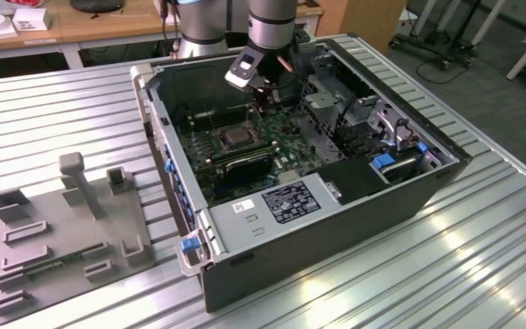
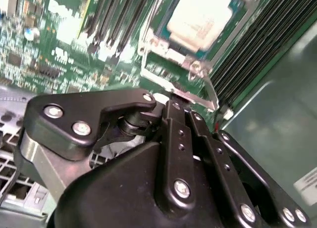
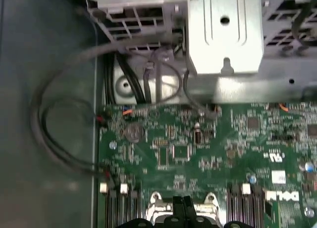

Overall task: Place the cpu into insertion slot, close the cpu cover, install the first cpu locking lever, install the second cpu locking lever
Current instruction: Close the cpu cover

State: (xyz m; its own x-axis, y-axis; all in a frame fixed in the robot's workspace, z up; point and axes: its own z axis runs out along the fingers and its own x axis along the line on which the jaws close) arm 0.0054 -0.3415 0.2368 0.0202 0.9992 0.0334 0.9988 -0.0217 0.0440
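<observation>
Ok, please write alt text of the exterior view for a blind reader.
A robot arm reaches into an open computer case on a slatted metal table, its hand low over the green motherboard near the insertion slot. A grey fixture tray lies at the exterior view's left.

Dull pale-grey metal on the cpu [image 2: 200,15], smooth, washed by glare. Bare silvery metal around it. Glossy green lacquer over the motherboard [image 3: 198,149], dotted with shiny solder. Matt black on the gripper [image 2: 174,103], smooth, studded with bright metal screw heads. Satin silver-grey tube on the arm [image 1: 272,20]. Thin bare sheet metal, bright and smooth, in the drive cage [image 3: 225,30]; matt rubbery sheath on the cables [image 3: 79,55]. Dark matt paint outside the computer case [image 1: 355,226], blue plastic on its clips [image 1: 188,245]. Ribbed brushed aluminium for the desk [image 1: 446,260], with a soft sheen. Matt grey plastic look to the fixture tray [image 1: 62,233].
</observation>
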